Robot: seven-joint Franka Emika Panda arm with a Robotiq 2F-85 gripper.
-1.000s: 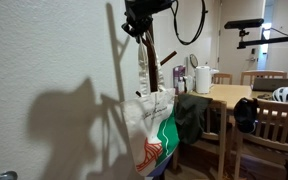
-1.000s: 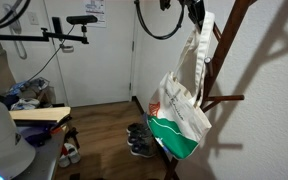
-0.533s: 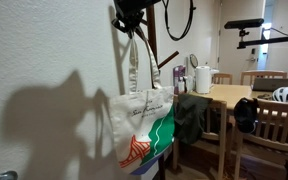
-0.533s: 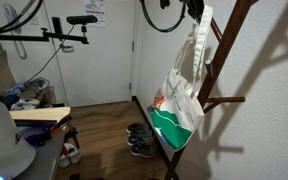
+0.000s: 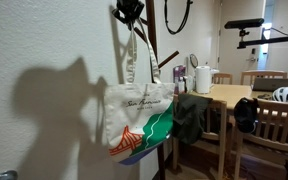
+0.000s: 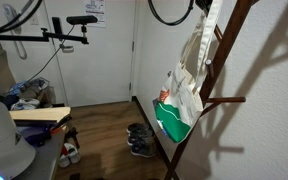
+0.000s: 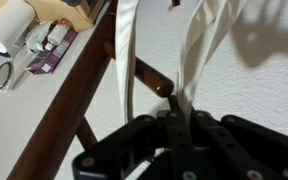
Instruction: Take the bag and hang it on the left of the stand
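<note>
The cream canvas bag [image 5: 142,118] with green, orange and blue print hangs by its long handles from my gripper [image 5: 130,12], high against the white wall. It also shows in an exterior view [image 6: 182,100]. The dark brown wooden stand [image 6: 212,75] rises right beside the bag, its pegs slanting up; it shows in an exterior view [image 5: 154,45]. In the wrist view my gripper [image 7: 176,122] is shut on the bag's handles [image 7: 126,50], close to a peg [image 7: 152,77] of the stand.
A light wooden table [image 5: 234,95] with chairs [image 5: 276,125], a paper towel roll and a dark green garment [image 5: 191,115] stands beyond the stand. Shoes [image 6: 139,140] lie on the floor near the stand's base. A white door [image 6: 94,50] is behind.
My gripper has carried the bag higher and further along the wall, away from the table; the bag has swung out with it and shows more of its printed side.
</note>
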